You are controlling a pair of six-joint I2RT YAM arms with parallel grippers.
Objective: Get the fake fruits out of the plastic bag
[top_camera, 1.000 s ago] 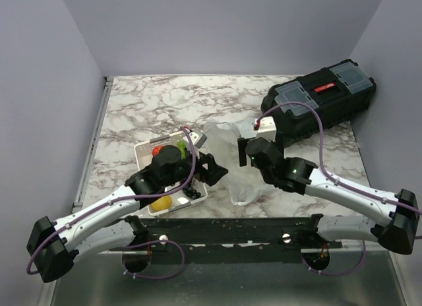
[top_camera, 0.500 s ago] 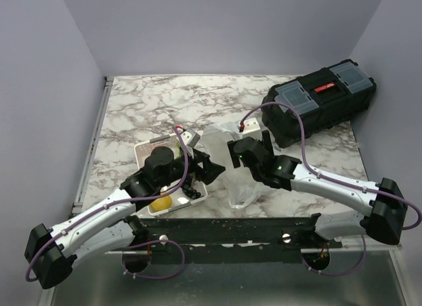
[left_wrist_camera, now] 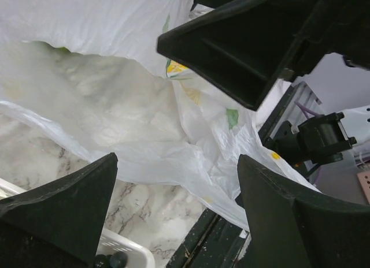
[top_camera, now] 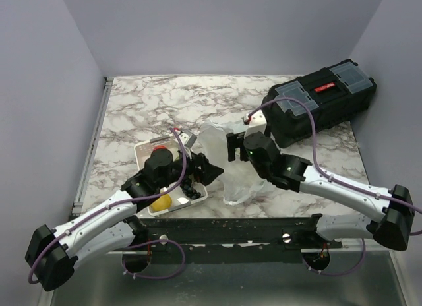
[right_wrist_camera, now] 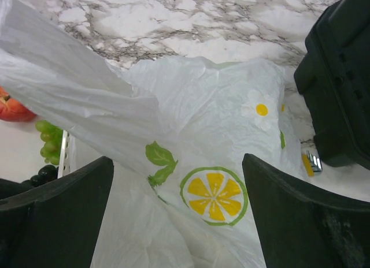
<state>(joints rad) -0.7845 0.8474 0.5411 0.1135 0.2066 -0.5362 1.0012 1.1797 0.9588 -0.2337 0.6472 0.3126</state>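
The plastic bag (top_camera: 231, 177), white with lemon and flower prints, lies crumpled on the marble between my two grippers. My left gripper (top_camera: 208, 169) is open at the bag's left side; in its wrist view the bag (left_wrist_camera: 115, 118) fills the space ahead of the gripper (left_wrist_camera: 176, 222). My right gripper (top_camera: 235, 148) is open just above the bag's top, with the lemon print (right_wrist_camera: 214, 196) between its jaws (right_wrist_camera: 179, 222). A light-green grape bunch (right_wrist_camera: 49, 144) and a dark grape bunch (right_wrist_camera: 37, 175) lie in the white tray. The green ball is hidden.
The white tray (top_camera: 141, 150) stands left of the bag and also holds a red apple (top_camera: 157, 150) and a yellow fruit (top_camera: 160, 202). A black toolbox (top_camera: 320, 101) stands at the back right. The table's front edge and black rail run just below the bag.
My right gripper has moved left and a little farther back over the bag's top. My left gripper has stayed almost still at the bag's left side. The bag has barely shifted.
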